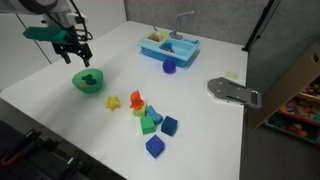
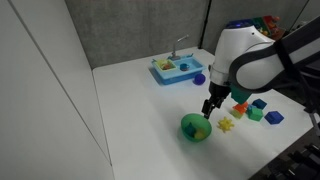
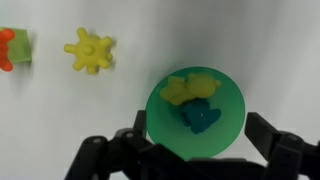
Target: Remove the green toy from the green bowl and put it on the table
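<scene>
Top of green bowl (image 1: 88, 82) open; only gripper (image 1: 77, 55) over it, fingers spread wide, hanging above rim. Inside bowl: yellow piece (image 3: 183, 90) pressed against green toy (image 3: 202, 118), crowding one side. Wide bare table (image 1: 50, 100) on bowl's side away from other toys. Near bowl: yellow star toy (image 1: 113, 101); beyond it block cluster (image 1: 152, 118); blue sink (image 1: 168, 47) well apart.
</scene>
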`<control>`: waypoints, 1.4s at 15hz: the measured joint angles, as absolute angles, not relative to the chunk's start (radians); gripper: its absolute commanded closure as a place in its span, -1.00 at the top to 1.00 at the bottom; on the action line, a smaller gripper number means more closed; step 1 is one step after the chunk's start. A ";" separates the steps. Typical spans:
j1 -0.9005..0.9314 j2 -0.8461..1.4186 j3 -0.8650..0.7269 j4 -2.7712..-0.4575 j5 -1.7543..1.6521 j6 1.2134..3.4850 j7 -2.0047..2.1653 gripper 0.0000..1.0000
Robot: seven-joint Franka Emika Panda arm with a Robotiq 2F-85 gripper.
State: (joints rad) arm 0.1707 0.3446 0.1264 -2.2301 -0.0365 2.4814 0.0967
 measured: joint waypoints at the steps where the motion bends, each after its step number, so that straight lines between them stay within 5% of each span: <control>1: 0.174 0.363 0.126 -2.231 -0.042 2.513 0.097 1.00; 21: 0.223 0.624 0.110 -2.227 -0.015 2.950 0.097 1.00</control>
State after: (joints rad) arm 0.2226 0.6241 0.1103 -2.2268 -0.0151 2.9495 0.0968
